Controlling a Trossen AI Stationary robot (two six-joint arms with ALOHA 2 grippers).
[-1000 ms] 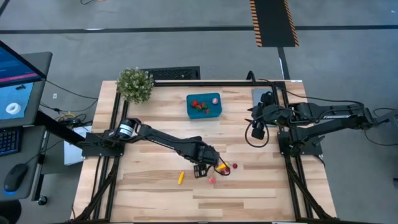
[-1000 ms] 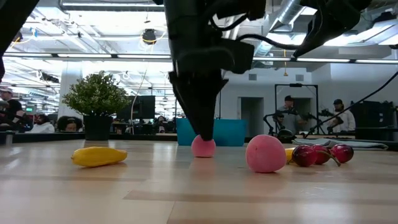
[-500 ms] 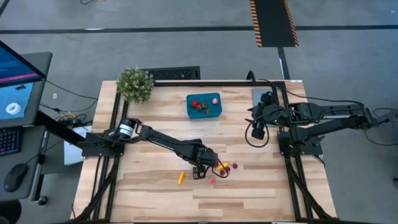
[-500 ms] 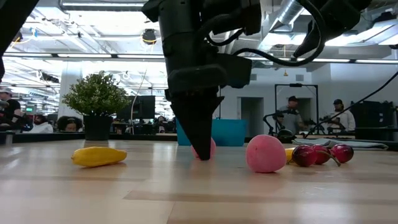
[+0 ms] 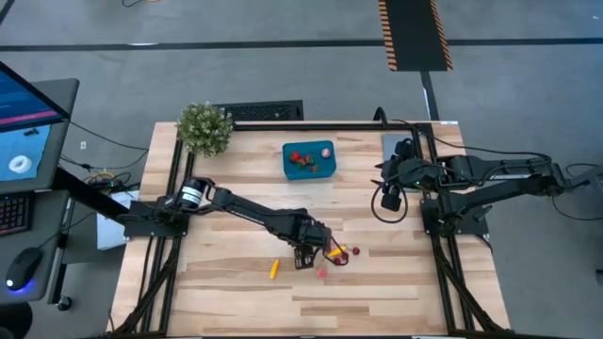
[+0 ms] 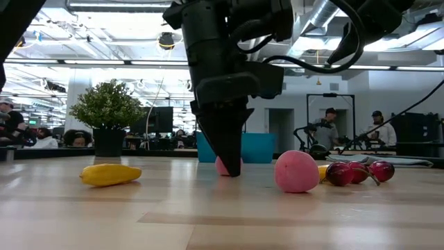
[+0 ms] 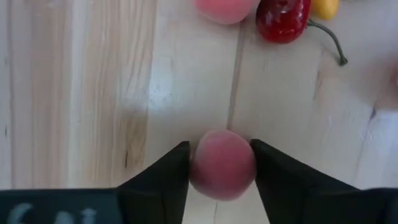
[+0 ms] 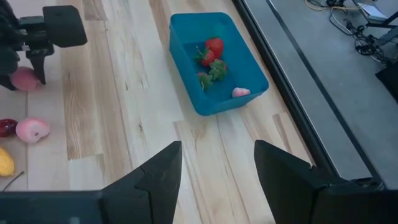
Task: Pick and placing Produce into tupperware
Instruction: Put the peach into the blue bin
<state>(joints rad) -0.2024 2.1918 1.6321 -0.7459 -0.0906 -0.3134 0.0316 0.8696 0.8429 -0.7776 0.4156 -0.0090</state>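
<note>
L end effector (image 7: 221,163) was down on the bench near its front edge, fingers touching both sides of a pink piece (image 7: 222,163), clamped for the lift. Tupperware (image 5: 310,159) sat near the back edge w/ strawberries inside. R end effector (image 8: 217,163) idled apart, by the right edge.

A: Where is the left arm?
B: It reaches out across the tabletop (image 5: 236,282) toward the middle front, wrist bent down. The left gripper (image 7: 222,167) stands with its tips down at the wood, and its two dark fingers (image 7: 166,180) press on both sides of a small pink piece (image 7: 222,163).
A: And the right arm?
B: It waits folded at the right edge, its gripper (image 8: 216,163) above the wood with the fingers (image 8: 160,174) spread apart, nothing between them.
</note>
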